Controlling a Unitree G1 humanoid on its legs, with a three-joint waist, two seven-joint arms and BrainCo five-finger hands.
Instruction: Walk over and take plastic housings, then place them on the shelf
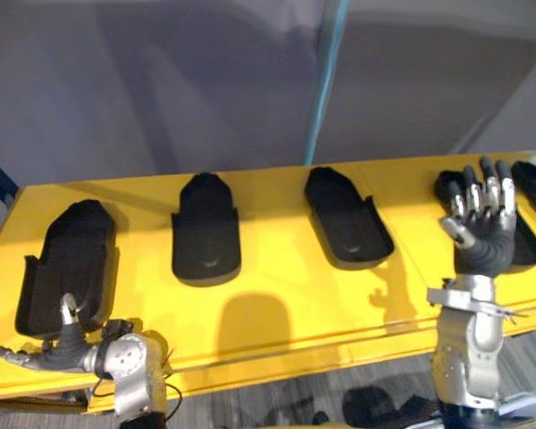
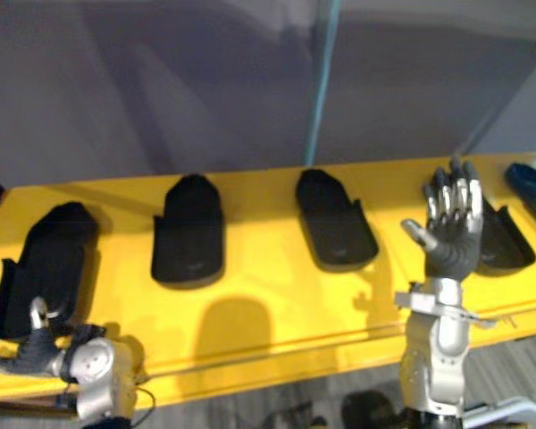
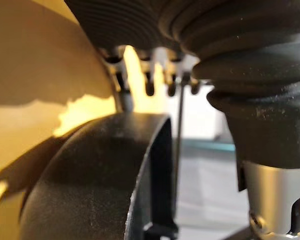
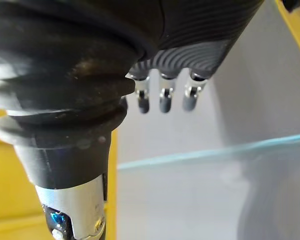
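The right hand (image 1: 482, 234) stands upright over the yellow counter (image 1: 277, 308), fingers straight and a little spread, holding nothing. Behind it lies a black plastic housing (image 2: 503, 239), with the end of another (image 2: 531, 189) at the far right. The left hand (image 1: 46, 357) sits low at the counter's front edge, fingers stretched out and thumb raised, empty, just beside the near end of the leftmost housing (image 1: 67, 264). Two more housings (image 1: 205, 234) (image 1: 344, 219) lie between, well apart.
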